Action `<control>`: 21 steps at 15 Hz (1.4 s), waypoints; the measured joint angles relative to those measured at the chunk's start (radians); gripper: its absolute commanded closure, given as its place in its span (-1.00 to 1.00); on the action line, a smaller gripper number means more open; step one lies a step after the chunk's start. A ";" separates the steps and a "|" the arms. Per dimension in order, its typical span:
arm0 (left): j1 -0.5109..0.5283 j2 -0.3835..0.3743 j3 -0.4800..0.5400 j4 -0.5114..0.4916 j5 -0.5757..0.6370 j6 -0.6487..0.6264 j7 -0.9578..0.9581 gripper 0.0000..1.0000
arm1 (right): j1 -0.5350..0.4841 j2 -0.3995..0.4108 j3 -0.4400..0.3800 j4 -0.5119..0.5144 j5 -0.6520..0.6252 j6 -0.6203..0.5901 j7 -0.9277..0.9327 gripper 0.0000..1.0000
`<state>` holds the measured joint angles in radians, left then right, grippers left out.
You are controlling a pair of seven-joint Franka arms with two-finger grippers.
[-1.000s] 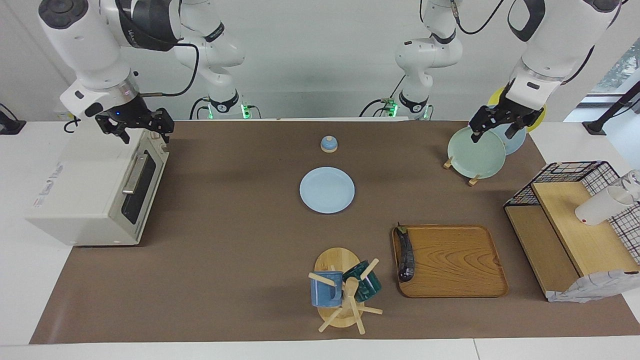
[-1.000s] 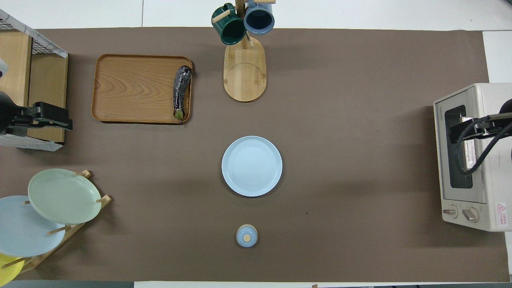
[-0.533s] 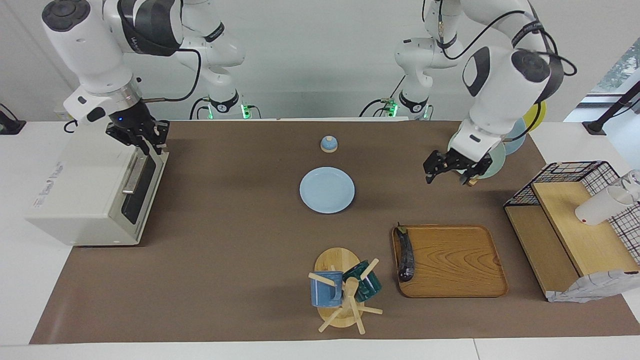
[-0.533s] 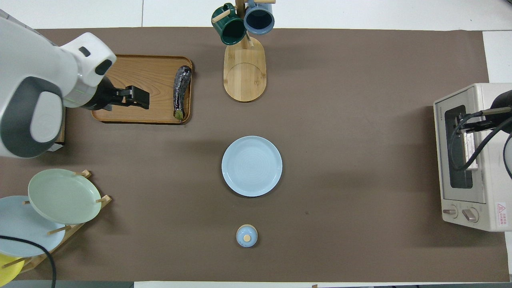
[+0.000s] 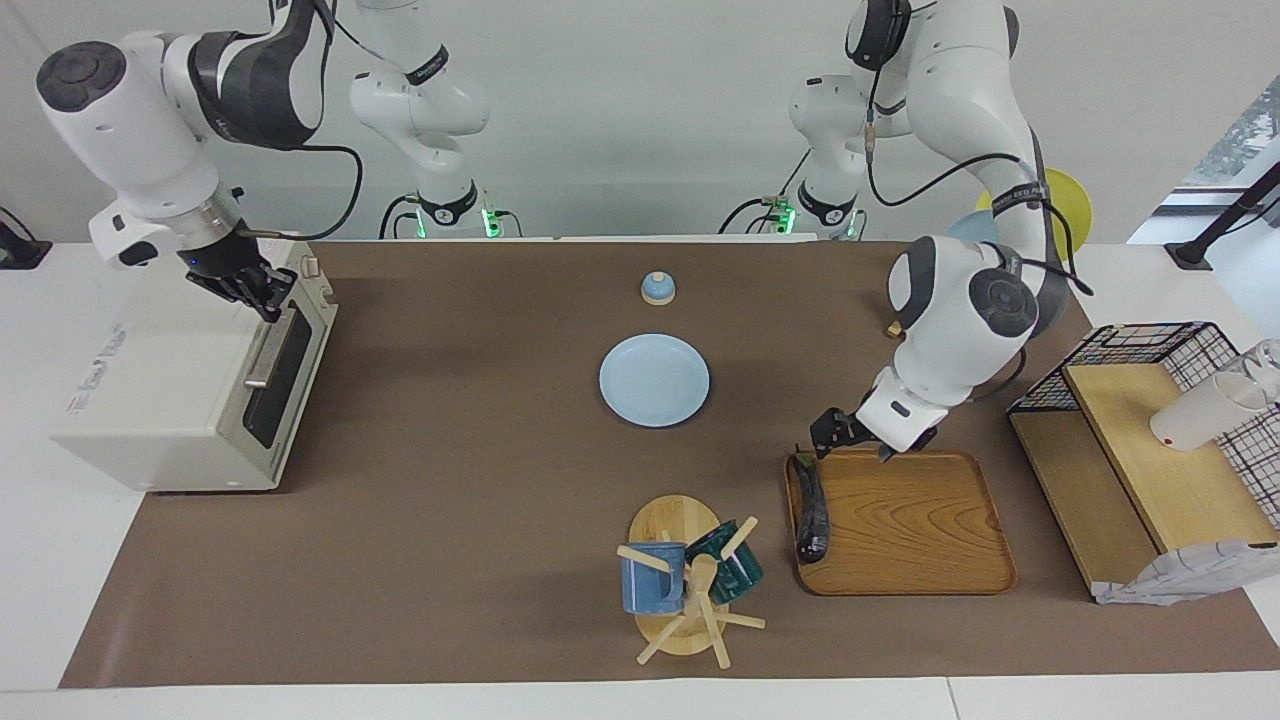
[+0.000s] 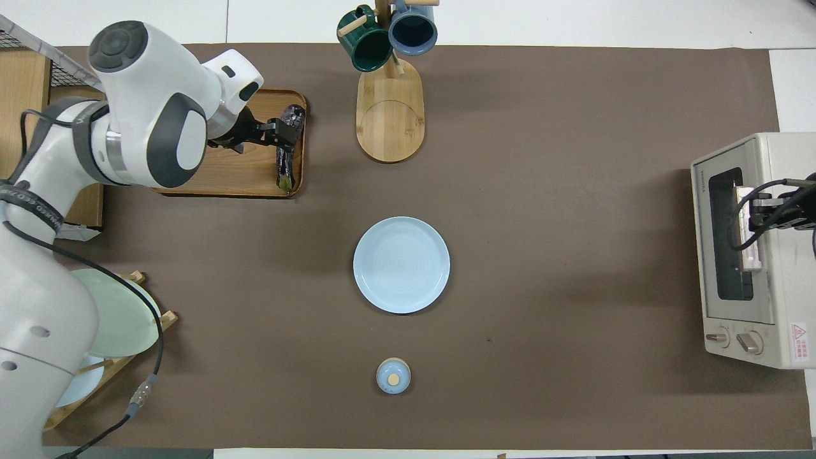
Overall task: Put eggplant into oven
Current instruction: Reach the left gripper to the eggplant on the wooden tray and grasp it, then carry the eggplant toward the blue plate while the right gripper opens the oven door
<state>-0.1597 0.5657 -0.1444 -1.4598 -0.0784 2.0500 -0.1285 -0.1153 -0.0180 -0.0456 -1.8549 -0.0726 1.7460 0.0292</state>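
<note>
The dark purple eggplant (image 5: 812, 510) (image 6: 284, 167) lies along the wooden tray's (image 5: 910, 520) (image 6: 242, 172) edge toward the mug tree, green stem toward the robots. My left gripper (image 5: 852, 447) (image 6: 280, 131) hangs open just above the tray, close to the eggplant and not touching it. The off-white oven (image 5: 170, 380) (image 6: 778, 268) stands at the right arm's end of the table with its dark glass door closed. My right gripper (image 5: 248, 287) (image 6: 762, 213) is shut at the oven's top front edge, just above the bar handle (image 5: 268, 348).
A light blue plate (image 5: 654, 380) lies mid-table, with a small blue lid (image 5: 657, 288) nearer the robots. The mug tree (image 5: 685, 585) stands beside the tray. A plate rack (image 6: 108, 319) and a wire basket shelf (image 5: 1140, 440) sit at the left arm's end.
My left arm swung from over the plate rack down to the tray, staying open. My right gripper closed and shifted a little along the oven's top front edge.
</note>
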 measured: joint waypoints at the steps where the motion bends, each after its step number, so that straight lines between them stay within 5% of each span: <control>1: -0.006 0.020 0.000 0.004 0.013 0.035 0.000 -1.00 | 0.001 0.002 0.000 -0.015 -0.018 0.015 0.000 1.00; 15: -0.020 0.043 0.000 -0.045 0.042 0.148 0.021 -0.90 | -0.006 0.004 0.002 -0.113 -0.120 0.139 -0.064 1.00; 19: -0.020 0.043 0.000 -0.066 0.042 0.173 0.028 -0.66 | -0.001 -0.007 0.010 -0.138 -0.083 0.166 -0.064 1.00; 21: -0.020 0.042 0.000 -0.066 0.043 0.174 0.030 -0.33 | 0.031 -0.019 0.018 -0.180 -0.040 0.207 -0.051 1.00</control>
<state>-0.1801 0.6082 -0.1439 -1.5256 -0.0359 2.2243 -0.0988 -0.0840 -0.0368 -0.0278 -2.0348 -0.1126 1.9533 -0.0219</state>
